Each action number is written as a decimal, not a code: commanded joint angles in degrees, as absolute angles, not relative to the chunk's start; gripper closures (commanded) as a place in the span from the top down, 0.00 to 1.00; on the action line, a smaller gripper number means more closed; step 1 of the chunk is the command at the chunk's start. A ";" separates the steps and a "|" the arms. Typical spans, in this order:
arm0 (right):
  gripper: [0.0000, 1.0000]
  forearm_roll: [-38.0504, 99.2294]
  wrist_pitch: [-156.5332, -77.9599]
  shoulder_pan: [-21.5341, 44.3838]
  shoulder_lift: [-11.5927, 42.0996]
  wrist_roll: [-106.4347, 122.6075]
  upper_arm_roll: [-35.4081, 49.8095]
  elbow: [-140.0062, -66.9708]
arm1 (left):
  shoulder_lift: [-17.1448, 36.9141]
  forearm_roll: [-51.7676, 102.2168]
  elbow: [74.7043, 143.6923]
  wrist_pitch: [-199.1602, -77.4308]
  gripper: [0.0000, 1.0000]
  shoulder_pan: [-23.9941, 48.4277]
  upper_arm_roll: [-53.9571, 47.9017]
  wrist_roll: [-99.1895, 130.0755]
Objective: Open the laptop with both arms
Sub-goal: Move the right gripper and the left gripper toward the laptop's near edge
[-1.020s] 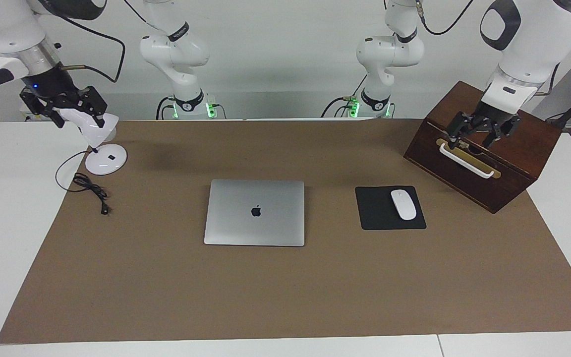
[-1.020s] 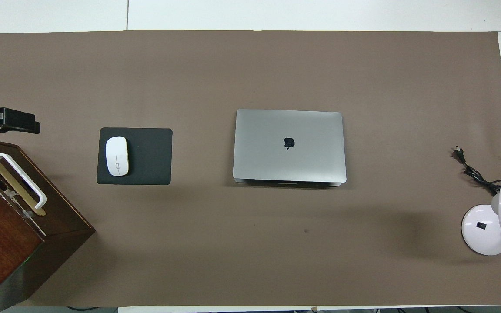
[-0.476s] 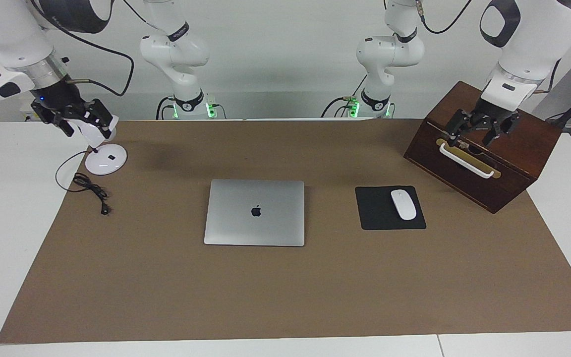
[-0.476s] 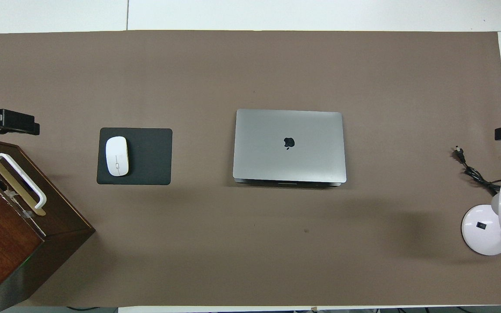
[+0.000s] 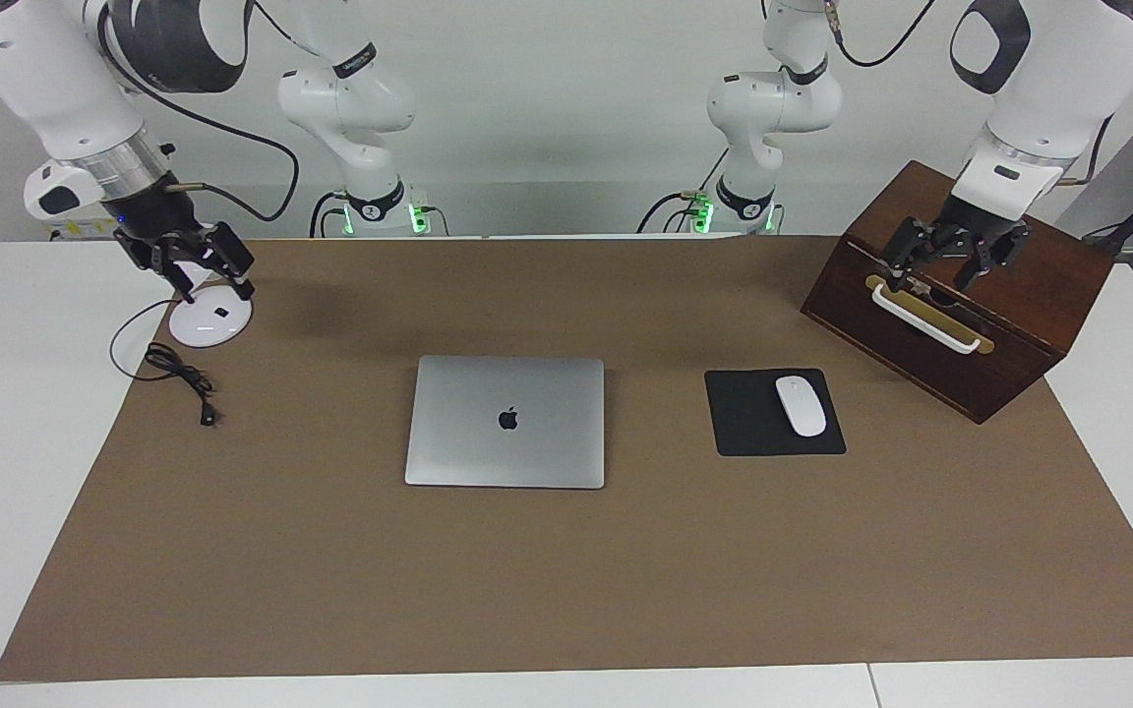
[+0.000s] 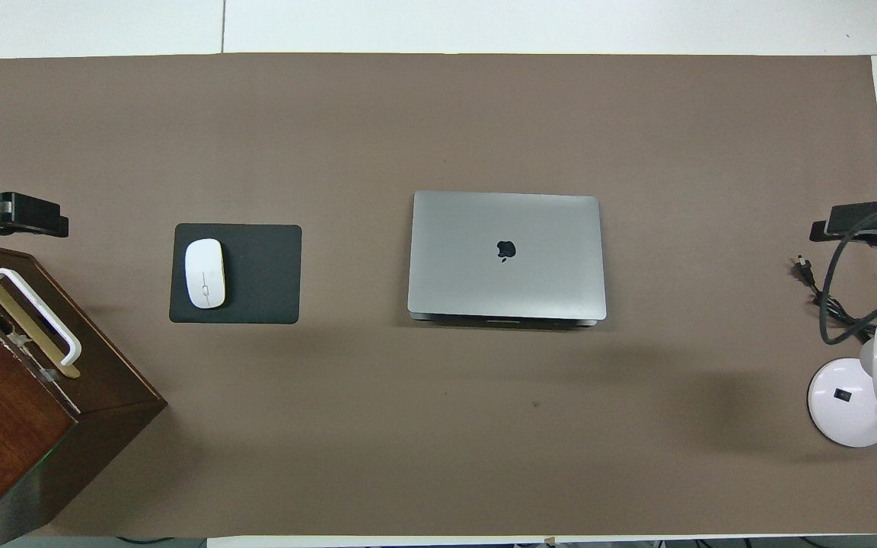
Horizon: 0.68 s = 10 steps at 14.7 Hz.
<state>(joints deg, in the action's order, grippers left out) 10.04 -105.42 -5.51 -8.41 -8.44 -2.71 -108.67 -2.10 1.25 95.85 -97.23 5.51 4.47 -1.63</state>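
The silver-grey laptop point(image 5: 506, 421) lies shut in the middle of the brown mat, apple logo up; it also shows in the overhead view point(image 6: 506, 256). My right gripper point(image 5: 208, 280) hangs open and empty in the air beside the white lamp, at the right arm's end of the table; it also shows in the overhead view point(image 6: 857, 222). My left gripper point(image 5: 942, 275) hangs open and empty beside the wooden box, off its white handle; only its tip shows in the overhead view point(image 6: 20, 215). Both grippers are well apart from the laptop.
A dark wooden box point(image 5: 1009, 315) with a white handle point(image 5: 924, 320) stands at the left arm's end. A black mouse pad point(image 5: 748, 423) with a white mouse point(image 5: 801, 405) lies beside the laptop. A white desk lamp point(image 5: 210, 320) and its black cable point(image 5: 178, 374) sit at the right arm's end.
My right gripper has come down and in toward the mat, beside the lamp. My left gripper has barely shifted beside the box. The laptop has not moved.
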 commanded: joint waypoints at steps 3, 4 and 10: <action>1.00 12.91 -110.90 -1.76 -11.16 -22.65 -2.29 -113.98 | -3.25 0.26 96.68 -96.77 0.00 4.66 4.31 -1.49; 1.00 13.53 -112.31 -0.80 -11.51 -24.59 -2.29 -115.47 | -3.25 0.44 96.68 -96.77 0.00 4.66 4.31 -1.58; 1.00 18.27 -119.42 0.18 -13.35 -28.39 -2.20 -121.88 | -4.04 2.98 99.92 -102.46 0.00 6.41 3.61 -2.20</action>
<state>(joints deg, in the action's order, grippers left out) 15.32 -115.50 0.55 -10.20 -27.54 -2.39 -116.71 -2.13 1.69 96.25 -98.68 5.64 3.84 -1.63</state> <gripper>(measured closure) 0.000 0.991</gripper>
